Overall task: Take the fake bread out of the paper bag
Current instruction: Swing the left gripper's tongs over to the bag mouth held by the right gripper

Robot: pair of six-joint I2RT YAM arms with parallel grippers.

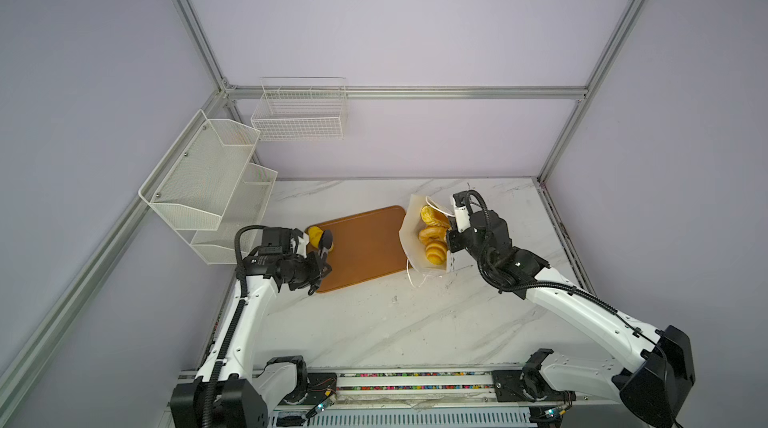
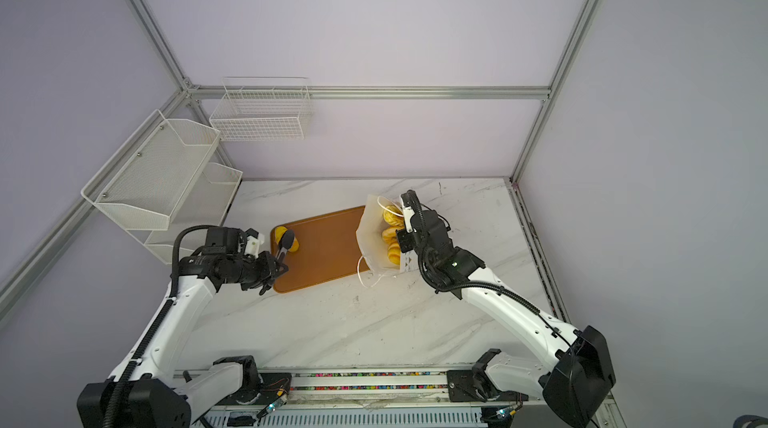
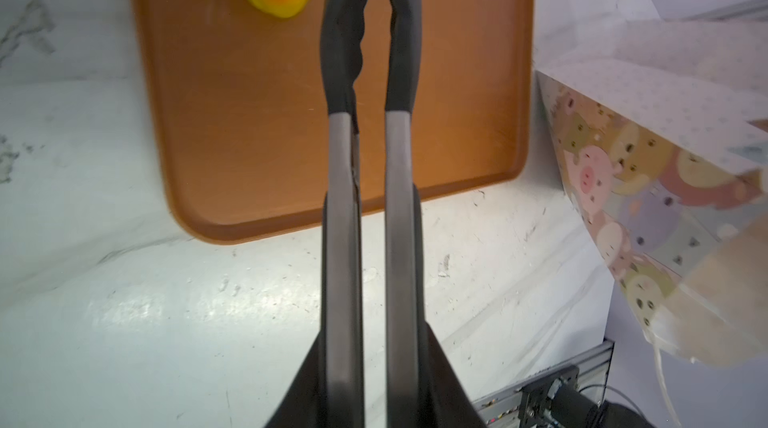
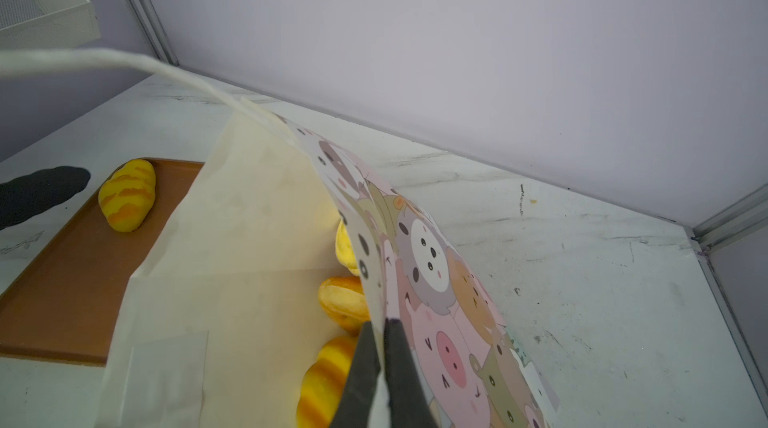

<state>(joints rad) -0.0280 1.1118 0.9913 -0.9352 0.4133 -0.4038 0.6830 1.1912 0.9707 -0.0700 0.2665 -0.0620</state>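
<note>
My right gripper is pinched on the wall of the pastel animal-print paper bag, right of centre. The golden-yellow toy pastries inside look light and squashy; I would take one across its middle. My left gripper squeezes black-tipped metal tongs, tips almost together, empty, over the brown rectangular tray. A white cord handle lies over the bag mouth.

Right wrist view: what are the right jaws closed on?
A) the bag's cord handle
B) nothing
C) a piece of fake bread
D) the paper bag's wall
D: the right gripper pinches the edge of the paper bag wall between shut jaws; the fake bread inside lies beside them, ungripped.
</note>
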